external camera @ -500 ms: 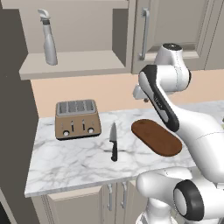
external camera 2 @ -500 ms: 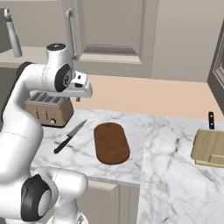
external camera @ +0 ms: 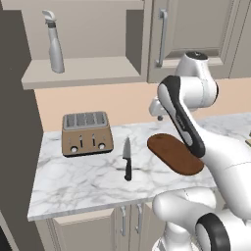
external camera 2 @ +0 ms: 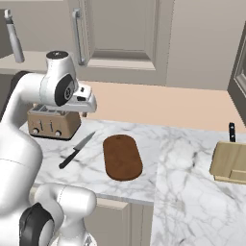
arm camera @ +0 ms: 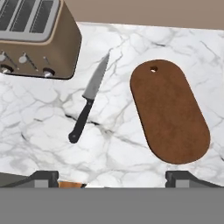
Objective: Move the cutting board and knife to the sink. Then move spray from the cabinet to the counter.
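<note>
Above the white marble counter (arm camera: 131, 35), the gripper (arm camera: 112, 177) hangs wide open and empty over the black-handled knife (arm camera: 88, 100) and oval reddish-brown wooden cutting board (arm camera: 169, 111).

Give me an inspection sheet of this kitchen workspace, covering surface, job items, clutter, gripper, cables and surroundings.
Surface: white grey-veined marble counter, over beige base cabinets.
Job's things: dark reddish-brown oval wooden cutting board lies flat on the counter; black-handled knife with silver blade lies beside it, apart, blade tip toward the back wall. Slim grey spray bottle stands upright in the open shelf niche of the beige wall cabinet.
Clutter: brown four-slot toaster; light wooden knife block on the counter.
Gripper: two-finger gripper open, above the counter, holding nothing.
Cables: nothing seen.
Surroundings: peach back wall; tall dark fridge side.
</note>
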